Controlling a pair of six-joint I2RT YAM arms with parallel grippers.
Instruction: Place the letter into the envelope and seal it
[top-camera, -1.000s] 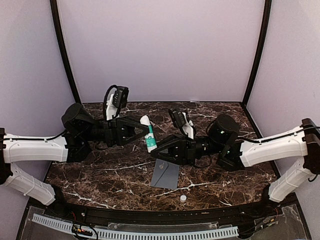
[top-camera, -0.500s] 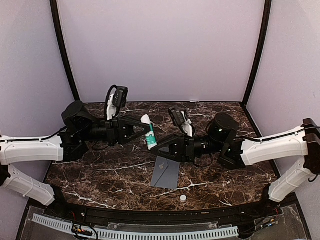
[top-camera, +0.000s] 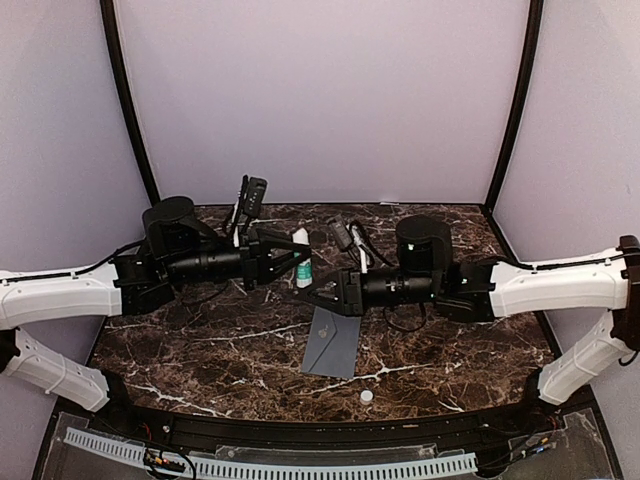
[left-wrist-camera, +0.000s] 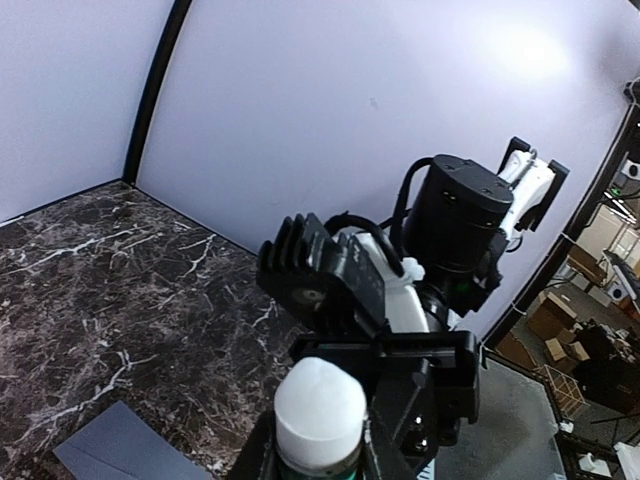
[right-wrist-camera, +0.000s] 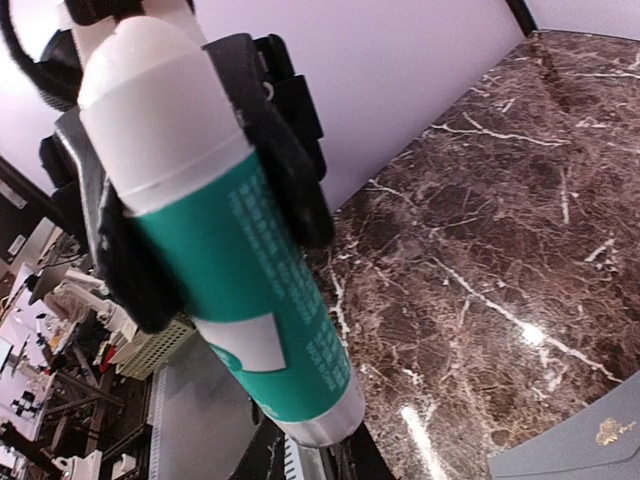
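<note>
My left gripper (top-camera: 296, 262) pinches, and my part-open right gripper (top-camera: 313, 289) is just at the lower end of, one glue stick (top-camera: 303, 272) just beyond one envelope (top-camera: 332, 345); one white cap (top-camera: 366, 396) lies near it.

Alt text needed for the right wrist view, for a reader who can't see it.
A teal-and-white glue stick fills the frame close up, tilted with its white end up, clamped around its upper part by the left gripper. Behind it lies the dark marble table, and a corner of the grey envelope with its pale emblem shows at bottom right.
</note>
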